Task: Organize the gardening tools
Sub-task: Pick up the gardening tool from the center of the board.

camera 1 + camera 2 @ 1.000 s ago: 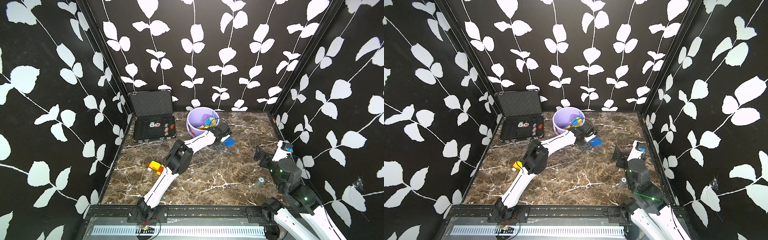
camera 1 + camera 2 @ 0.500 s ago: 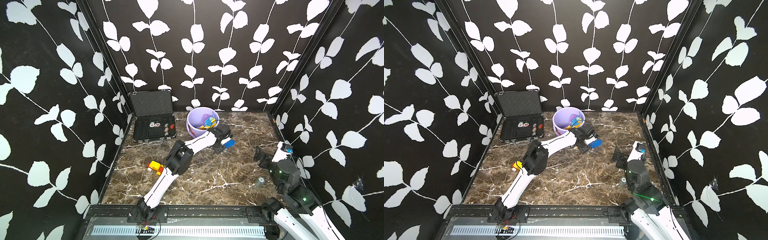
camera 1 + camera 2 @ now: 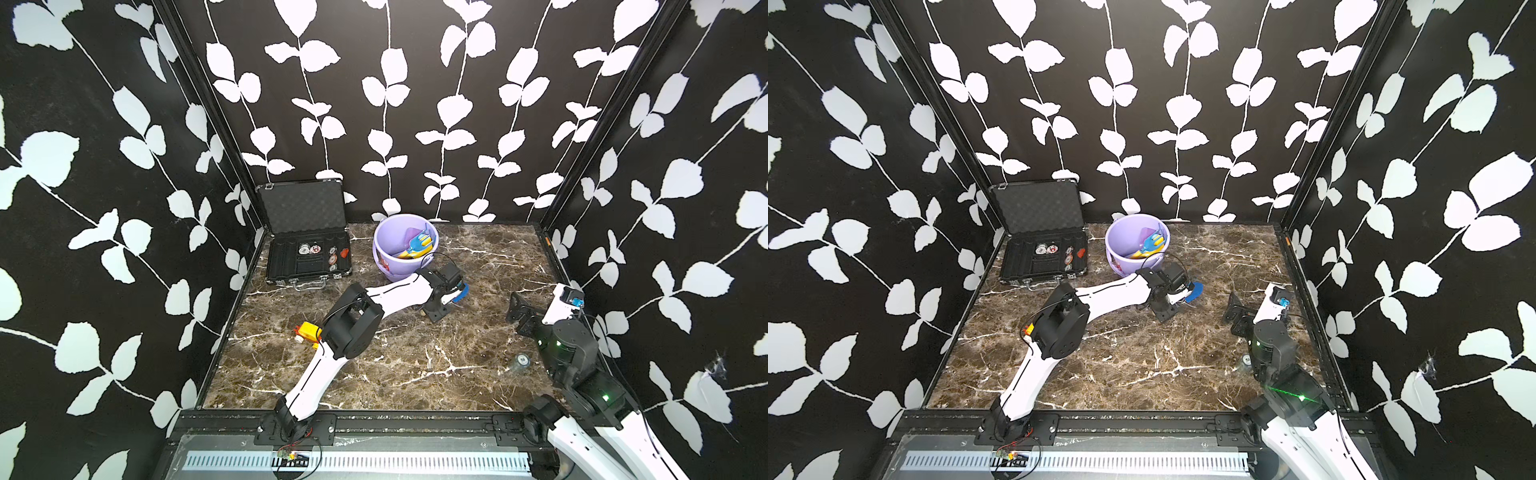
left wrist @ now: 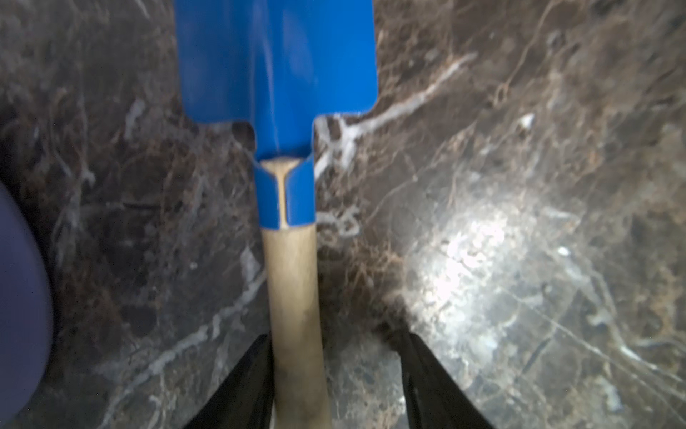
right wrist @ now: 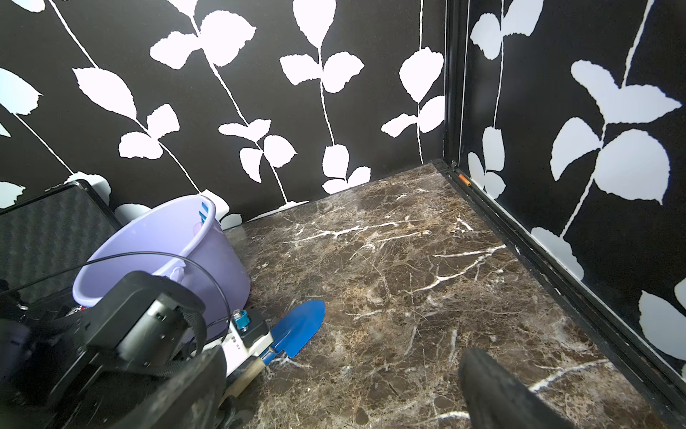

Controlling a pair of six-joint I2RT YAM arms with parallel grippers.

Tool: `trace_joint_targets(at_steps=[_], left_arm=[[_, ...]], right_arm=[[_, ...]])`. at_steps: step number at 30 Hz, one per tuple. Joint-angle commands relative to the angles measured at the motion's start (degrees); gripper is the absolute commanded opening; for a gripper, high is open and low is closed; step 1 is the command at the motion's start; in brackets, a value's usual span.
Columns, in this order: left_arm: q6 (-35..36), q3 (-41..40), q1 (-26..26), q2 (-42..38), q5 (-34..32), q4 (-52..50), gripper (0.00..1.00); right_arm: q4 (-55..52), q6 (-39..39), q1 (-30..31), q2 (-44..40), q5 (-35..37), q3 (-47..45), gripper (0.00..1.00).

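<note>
- Spade point(image 4: 276, 74): blue blade, wooden handle, flat on floor point(image 3: 415, 365), just beside bucket point(image 3: 382, 253).
- Left gripper point(image 4: 334, 338): jaws straddle handle, one finger point(image 4: 252, 371) touching, the other apart.
- Right gripper point(image 3: 519, 316): jaws wide apart, empty.
- Bare floor from blade to right wall point(image 3: 665, 208).

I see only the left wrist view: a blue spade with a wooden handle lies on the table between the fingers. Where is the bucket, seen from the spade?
Observer: In both top views the lavender bucket stands close beside the spade, a little farther back and to the robot's left.
Operator: Is the bucket empty?
Observer: No. Yellow and light blue tools lie inside it.
Operator: Is the right arm close to the spade?
Observer: No. The right gripper is open and holds nothing, well apart from the spade on the robot's right.
</note>
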Motion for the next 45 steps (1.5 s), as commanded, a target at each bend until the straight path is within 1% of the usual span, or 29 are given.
trace_joint_targets(at_steps=[1,3,5,9,11,18,22,27,31,36,39,45], left_arm=[[-1.21,-3.95,0.02,0.41,-1.92,-2.08,0.46],[-1.29,-4.79,0.05,0.5,-2.12,-1.27,0.37],[-1.3,-5.63,0.06,0.43,-2.07,-0.22,0.34],[-1.23,-7.23,0.12,-0.01,-1.48,2.48,0.23],[-1.44,-7.9,0.09,-0.11,-1.06,4.34,0.2],[-2.65,-8.57,0.12,1.11,-1.21,7.85,0.0],[-3.2,-11.79,0.12,-0.95,-1.38,11.55,0.0],[-4.26,-20.87,0.04,-8.18,-2.72,21.41,0.0],[-5.61,-30.53,-0.03,-15.07,-2.85,32.06,0.0],[-7.15,-41.17,-0.05,-21.37,-0.26,45.58,0.0],[-7.51,-44.93,-0.14,-23.21,0.14,50.08,0.0],[-8.17,-48.43,-0.3,-25.48,-0.48,52.73,0.0]], right_arm=[[2.83,0.95,-0.31,0.88,0.53,-0.7,1.0],[3.15,1.19,-0.31,1.91,0.12,-0.57,1.0],[3.46,1.31,-0.31,2.93,-0.56,-0.47,0.99],[3.82,1.63,-0.31,5.4,-1.63,-0.02,1.0],[3.9,1.92,-0.31,6.52,-2.1,0.21,0.99],[4.05,2.62,-0.3,8.45,-3.01,0.47,0.99],[2.19,3.17,-0.31,9.6,-2.49,1.51,1.0],[-0.98,4.63,-0.39,12.03,-2.49,3.57,0.99],[-0.16,4.58,-0.45,13.77,-5.54,4.54,0.99],[1.96,4.59,-0.74,17.58,-11.13,5.72,0.98],[2.88,4.79,-0.94,20.6,-14.63,6.68,0.98],[4.56,5.92,-1.49,26.2,-20.16,7.58,0.97]])
